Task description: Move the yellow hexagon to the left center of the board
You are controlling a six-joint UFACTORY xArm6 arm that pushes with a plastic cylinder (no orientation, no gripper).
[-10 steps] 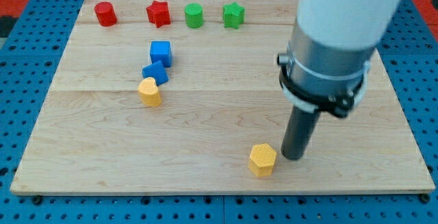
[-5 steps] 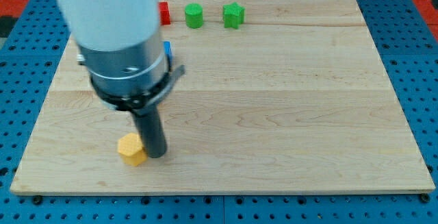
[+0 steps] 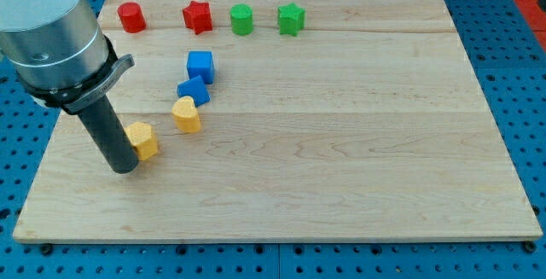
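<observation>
The yellow hexagon (image 3: 142, 140) lies at the view's left, a little below mid-height of the wooden board (image 3: 341, 142). My tip (image 3: 124, 167) rests on the board just left of and below the hexagon, touching its left side. The rod and the arm's grey body rise toward the view's top left and hide part of the board's left edge.
A yellow heart-shaped block (image 3: 186, 114) sits right of the hexagon, with a blue block (image 3: 193, 90) and a blue cube (image 3: 200, 65) above it. Along the top edge stand a red cylinder (image 3: 130, 17), red star (image 3: 197, 16), green cylinder (image 3: 242, 19) and green star (image 3: 291, 19).
The yellow hexagon has been pushed from the board's bottom centre leftward and then up to the left side. My tip swept left with it and now stands at its lower left.
</observation>
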